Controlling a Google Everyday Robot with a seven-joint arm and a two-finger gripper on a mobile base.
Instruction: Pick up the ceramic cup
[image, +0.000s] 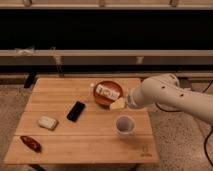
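The ceramic cup (124, 125) is small, pale and round with a darker inside. It stands upright on the wooden table (70, 145), right of the middle and near the front. My white arm (170, 97) reaches in from the right. My gripper (120, 104) is at its end, just behind and a little right of the cup, beside the right edge of the orange-brown plate (102, 99). The gripper is apart from the cup and holds nothing that I can see.
The plate holds a white packet (107, 91). A black phone (76, 111) lies at the table's middle. A pale wrapped item (48, 122) and a red-brown item (31, 143) lie at the left front. A dark shelf and rail (100, 55) run behind the table.
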